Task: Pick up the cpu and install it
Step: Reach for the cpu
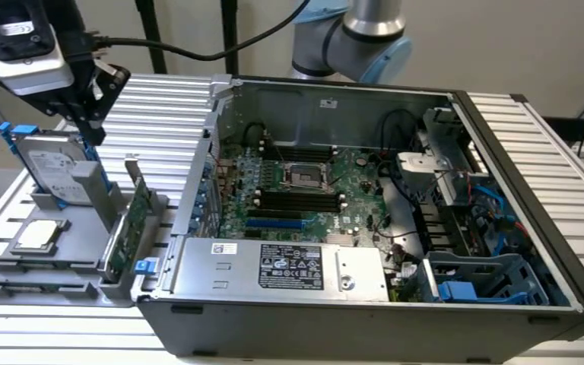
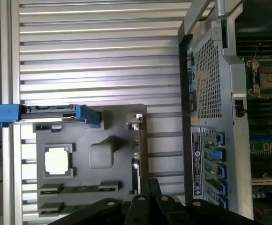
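Gripper: the gripper (image 1: 91,125) is hanging above the far end of the grey tray (image 1: 119,293), its jaws pressed together and carrying nothing.
Cpu: the cpu (image 1: 40,234) is lying flat, metal top up, in a square recess of the tray, well below the gripper and untouched.
Why it is lying so: the recess walls appear to be keeping the chip square and level, with its top face and edges left bare for a grasp from above.
Hard drive: the hard drive (image 1: 54,163) is standing on edge in a slot at the tray's far end, its blue bracket reaching higher than anything else on the tray; the gripper is sitting close to its top edge, and I cannot tell whether they are touching.
Card: a green card (image 1: 125,236) is standing upright along the tray's side that faces the computer case (image 1: 535,228).
Socket: the empty socket (image 1: 303,176) is lying open inside the case, beyond the tray and the case wall.
Open room: the air straight above the cpu looks free; the drive and the card are fencing two sides of the tray.
Counter: the slatted counter (image 1: 160,99) is carrying tray and case side by side, the case wall rising just beside the tray.
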`<action>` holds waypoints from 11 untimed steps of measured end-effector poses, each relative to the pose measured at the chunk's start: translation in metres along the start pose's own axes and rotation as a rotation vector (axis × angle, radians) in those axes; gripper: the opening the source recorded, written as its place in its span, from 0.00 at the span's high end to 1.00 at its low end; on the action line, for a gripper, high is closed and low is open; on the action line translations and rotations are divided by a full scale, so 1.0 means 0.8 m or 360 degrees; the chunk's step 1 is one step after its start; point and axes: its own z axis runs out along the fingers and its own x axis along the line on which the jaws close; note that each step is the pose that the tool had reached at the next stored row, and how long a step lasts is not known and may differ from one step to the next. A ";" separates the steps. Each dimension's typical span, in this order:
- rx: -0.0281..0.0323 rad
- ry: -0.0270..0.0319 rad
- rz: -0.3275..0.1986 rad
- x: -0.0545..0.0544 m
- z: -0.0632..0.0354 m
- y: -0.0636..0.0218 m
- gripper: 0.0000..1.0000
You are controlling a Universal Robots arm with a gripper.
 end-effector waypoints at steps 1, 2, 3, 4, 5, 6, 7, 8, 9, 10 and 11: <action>0.00000 0.00001 0.0000 0.006 0.001 -0.001 0.89; -0.00001 0.00000 0.0000 0.011 0.002 -0.001 0.89; -0.00002 -0.00001 0.0000 0.017 0.003 -0.002 0.89; -0.00001 0.00000 0.0000 0.023 0.005 -0.002 0.89; 0.00000 0.00000 0.0000 0.028 0.006 -0.003 0.89; -0.00001 0.00000 0.0000 0.035 0.007 -0.003 0.89; -0.00001 0.00000 0.0000 0.040 0.008 -0.004 0.89; -0.00001 0.00000 0.0000 0.046 0.010 -0.004 0.89; -0.00001 0.00000 0.0000 0.052 0.011 -0.004 0.89; -0.00001 0.00000 0.0000 0.057 0.012 -0.005 0.89; -0.00001 0.00000 0.0000 0.063 0.013 -0.005 0.89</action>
